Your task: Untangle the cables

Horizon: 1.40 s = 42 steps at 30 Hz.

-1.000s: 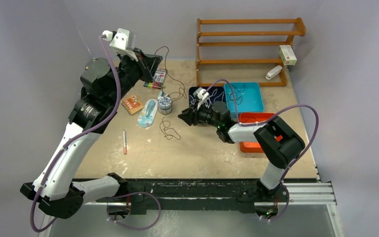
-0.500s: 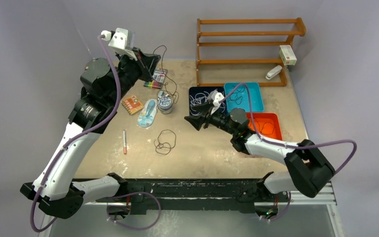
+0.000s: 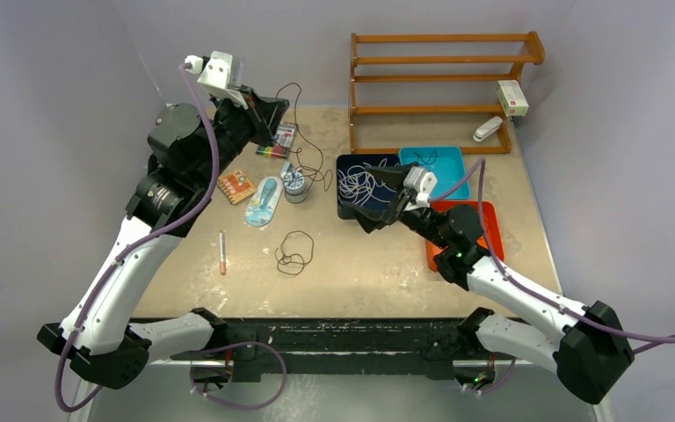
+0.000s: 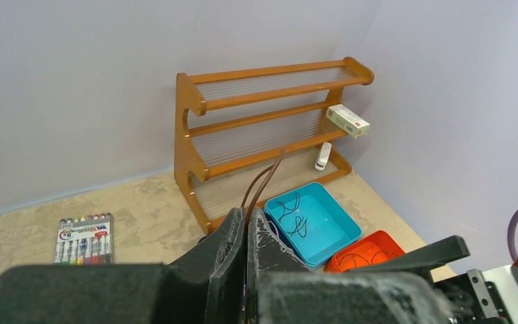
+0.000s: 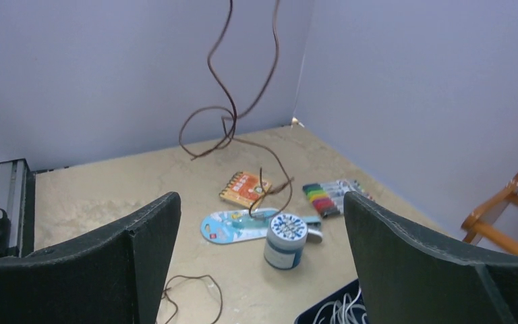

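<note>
Above the tan table (image 3: 360,264), the left hand (image 4: 246,228) pinches a brown cable (image 5: 219,74) aloft to dangle free; the right hand (image 5: 260,202) gapes empty.

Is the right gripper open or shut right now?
Open. In the right wrist view the right gripper has its two fingers standing wide apart, and nothing is held between them.

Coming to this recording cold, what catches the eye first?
The left pincer, raised at the table's far left, is shut on a brown cable that dangles in curls toward the tabletop. The right pincer gapes open and empty by a dark tray of white cables, and a loose dark cable lies looped mid-table.
</note>
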{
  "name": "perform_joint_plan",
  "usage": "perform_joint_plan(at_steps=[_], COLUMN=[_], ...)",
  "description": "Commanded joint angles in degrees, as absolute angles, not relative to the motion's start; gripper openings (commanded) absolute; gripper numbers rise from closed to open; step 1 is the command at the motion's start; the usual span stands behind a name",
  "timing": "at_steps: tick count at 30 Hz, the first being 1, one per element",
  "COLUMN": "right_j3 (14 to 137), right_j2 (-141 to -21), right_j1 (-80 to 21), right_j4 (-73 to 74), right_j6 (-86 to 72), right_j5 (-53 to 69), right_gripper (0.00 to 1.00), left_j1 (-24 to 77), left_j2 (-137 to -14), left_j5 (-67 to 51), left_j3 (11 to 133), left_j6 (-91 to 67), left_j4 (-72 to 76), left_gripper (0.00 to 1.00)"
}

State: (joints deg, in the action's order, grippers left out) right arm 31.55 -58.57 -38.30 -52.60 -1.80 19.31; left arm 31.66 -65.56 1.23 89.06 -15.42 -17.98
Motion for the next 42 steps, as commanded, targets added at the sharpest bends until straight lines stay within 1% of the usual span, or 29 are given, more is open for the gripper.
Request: perform_joint_plan(at_steps=[1, 9, 18, 25, 33, 35, 42], right_j3=[36.29, 39.84, 44.47, 47.42, 49.02, 49.19, 49.82], right_j2=[-59.34, -68.55, -77.62, -83.04, -85.98, -86.20, -86.48], right_j1=[-38.58, -38.60, -38.60, -38.59, -38.59, -38.59, -38.62], right_j4=[-55.42, -66.78, -73.19, -75.29, -77.68, -78.04, -78.66], right_j6=[1.75, -3.59, -10.76, -13.44, -15.93, -16.32, -17.12], right_j5=[22.28, 24.43, 26.07, 26.75, 28.21, 28.44, 29.63], right_gripper=[0.93, 0.94, 0.91, 0.81, 0.61, 0.58, 0.55], left_j1=[31.90, 31.90, 31.90, 31.90, 31.91, 31.90, 31.90], left_j2=[-65.30, -66.16, -66.44, -66.58, -66.63, -66.61, -66.51], left_j5=[-0.26, -1.05, -1.18, -1.25, -1.39, -1.39, -1.40], left_j3=[88.22, 88.42, 87.91, 87.80, 87.69, 87.56, 87.18], left_j6=[-15.92, -16.52, -16.78, -16.79, -16.95, -17.03, -17.22], left_j4=[-14.33, -13.72, -13.01, -12.71, -12.58, -12.56, -12.37], left_gripper=[0.00, 0.00, 0.00, 0.00, 0.00, 0.00, 0.00])
